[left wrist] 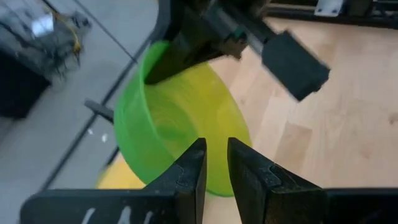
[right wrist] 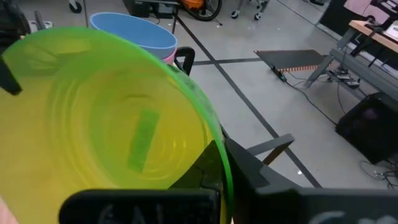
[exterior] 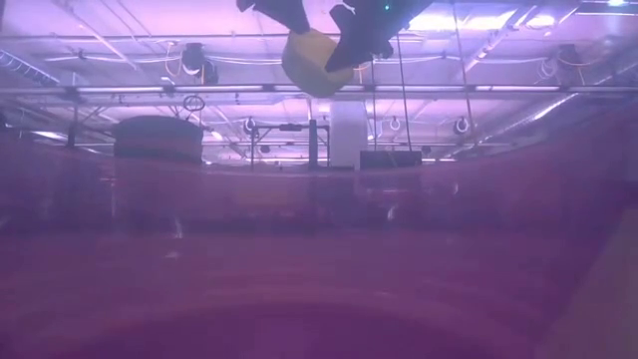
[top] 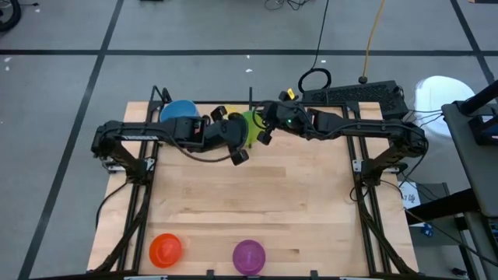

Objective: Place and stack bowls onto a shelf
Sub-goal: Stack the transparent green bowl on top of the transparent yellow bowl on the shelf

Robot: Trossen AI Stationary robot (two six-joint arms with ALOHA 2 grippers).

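Your two arms are matte black, jointed tubes with loose black cables, a green light on the right wrist, each ending in a gripper, left (top: 240,148) and right (top: 264,124), with blocky dark fingers (left wrist: 186,180).

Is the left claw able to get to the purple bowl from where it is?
Probably yes. The purple bowl sits alone at the table's near edge with bare wood around it. The left claw is at the far side near the green bowl, so a long reach back.
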